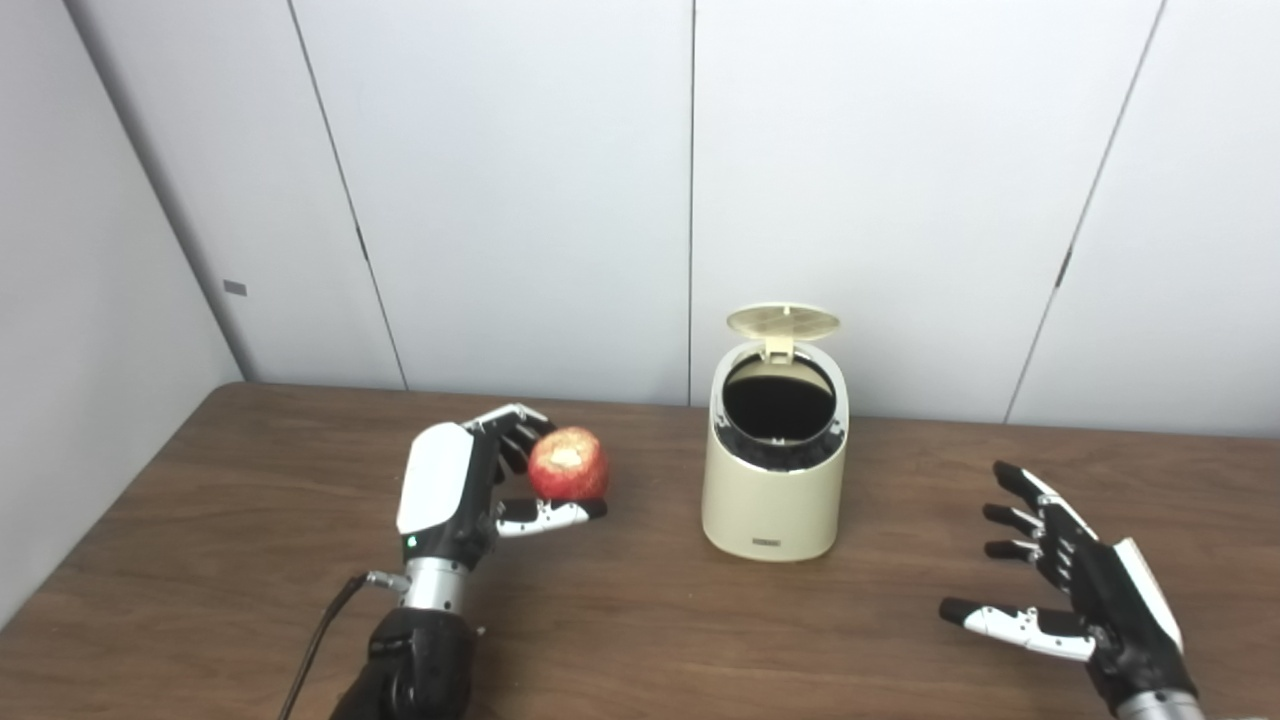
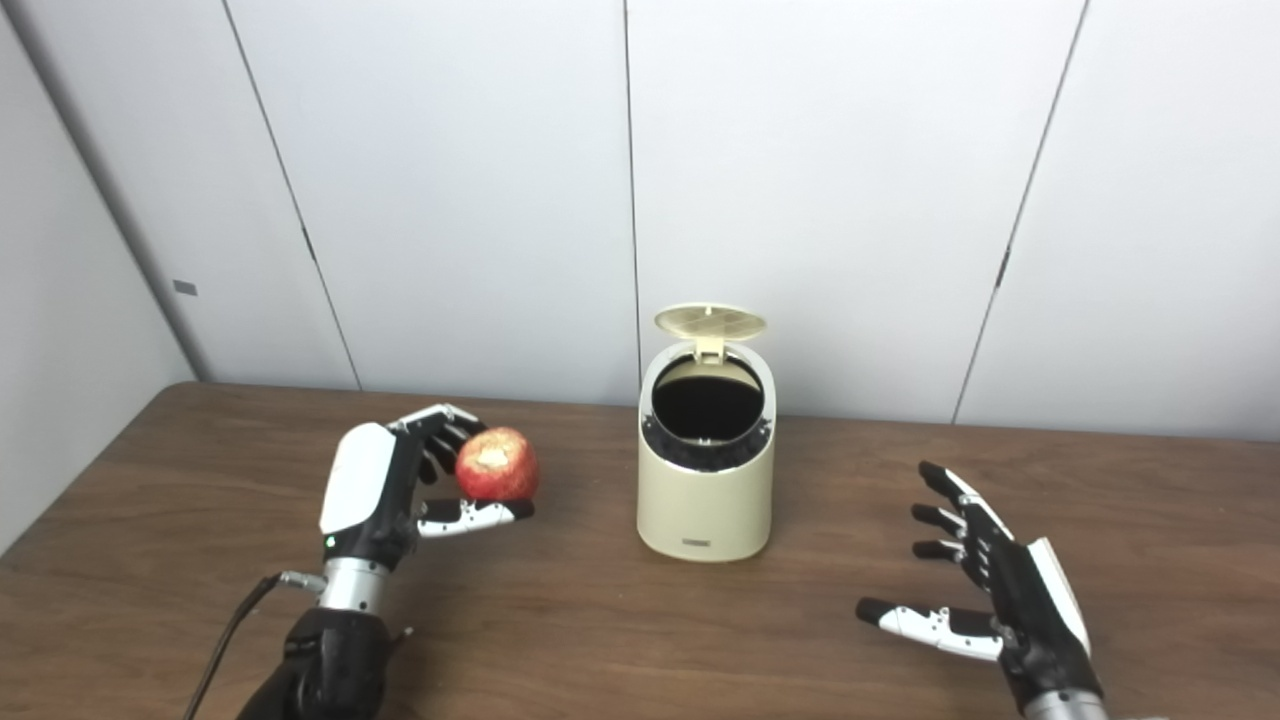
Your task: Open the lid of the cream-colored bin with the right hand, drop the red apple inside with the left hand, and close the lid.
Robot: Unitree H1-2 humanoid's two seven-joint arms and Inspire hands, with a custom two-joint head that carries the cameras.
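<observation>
Pale grey wall panels [image 1: 520, 180] close off the far side of the scene, and below them a dark wood-grain counter [image 1: 250, 520] fills my view from left to right.

Near the middle of the counter, toward the far edge, I see the cream-colored bin [image 1: 775, 490] standing upright. Its round lid [image 1: 783, 320] is flipped up on the hinge at the far side, tilted back so that I look at its ribbed underside. The mouth of the bin is fully exposed. Inside I can make out only a dark interior with a black ring around the opening; I cannot tell whether anything lies at the bottom.

To the left of the bin, well apart from it, my left hand [image 1: 470, 480] is raised above the counter and holds the red apple [image 1: 568, 463]. The fingers curl over the far side of the apple and the thumb sits beneath it. The apple shows a pale, rough patch on its upper face. It is outside the bin, at about the height of the bin's upper half. A thin black cable [image 1: 320, 640] runs from the left wrist down to the near edge.

On the near right, my right hand [image 2: 990, 590] holds nothing, its fingers spread wide and pointing left toward the bin, clear of it.
</observation>
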